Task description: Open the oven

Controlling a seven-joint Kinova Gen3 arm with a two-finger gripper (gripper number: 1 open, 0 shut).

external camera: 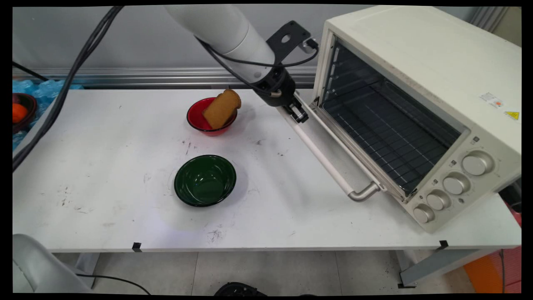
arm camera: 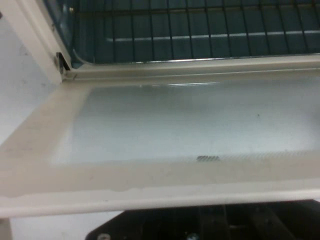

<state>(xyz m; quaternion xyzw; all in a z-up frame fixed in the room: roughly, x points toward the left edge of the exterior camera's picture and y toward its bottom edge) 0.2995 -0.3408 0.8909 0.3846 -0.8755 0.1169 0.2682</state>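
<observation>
A cream toaster oven (external camera: 420, 62) stands at the right of the table with its door (external camera: 333, 137) folded partly down. Along the door's outer edge runs a white bar handle (external camera: 325, 160). My gripper (external camera: 298, 112) is at the far end of that handle, right against it. In the hand view the door's glass pane (arm camera: 190, 120) fills the picture, the wire rack (arm camera: 200, 30) shows beyond it, and only the gripper's black linkage (arm camera: 210, 225) shows under the door's near edge. A red bowl (external camera: 198, 121) with a brown bread slice (external camera: 221, 108) leaning in it stands just left of the gripper.
An empty dark green bowl (external camera: 205, 180) stands near the table's middle. At the far left edge is a dark bowl (external camera: 25, 108) holding something orange (external camera: 18, 112). Black cables (external camera: 62, 91) hang at the left. The oven's knobs (external camera: 456, 183) face the front left.
</observation>
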